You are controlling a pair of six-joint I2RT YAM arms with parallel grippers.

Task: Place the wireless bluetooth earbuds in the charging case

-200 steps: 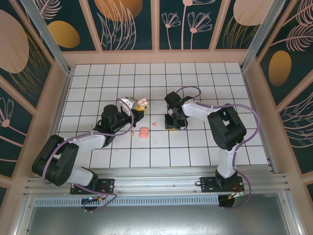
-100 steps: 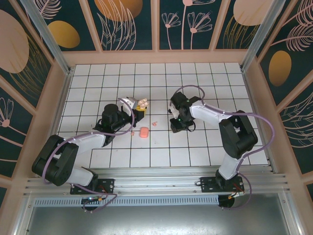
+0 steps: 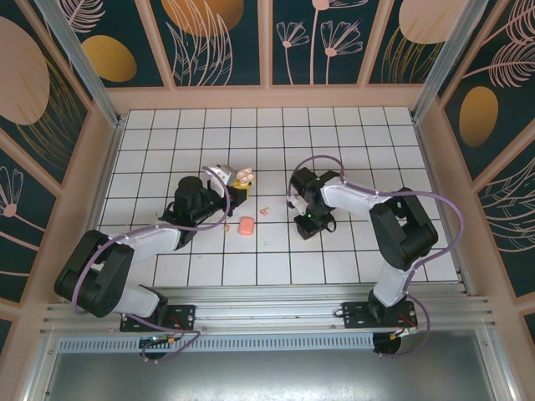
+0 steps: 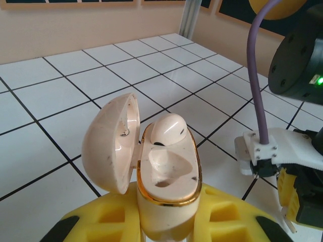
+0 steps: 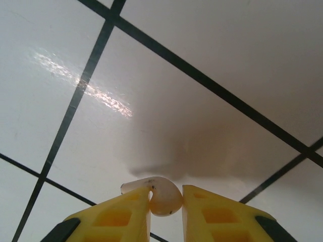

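Since a second ago my right arm (image 3: 359, 196) has swung back toward the near edge of the counter (image 3: 351, 134) and a little to my right, away from the left one. My right jaws are closed narrow on an earbud (image 5: 160, 194), pinched between the yellow fingertips (image 5: 116, 217) low over a white tile. Its curved end pokes out past the tips, with a shadow just beyond it. My left jaws have not shifted: they grip the case (image 4: 169, 176) by its base, upright, lid (image 4: 108, 146) hinged open to the left, gold rim facing up. A second earbud (image 4: 169, 128) sits in the far pocket; the near pocket shows its hollow. Between the arms a pink box (image 3: 247, 225) lies on the counter, with small pink bits (image 3: 264, 210) on either side of it. Open tiles stretch behind both arms to the wooden wall (image 3: 267, 98) at the far edge, and to my right as well.
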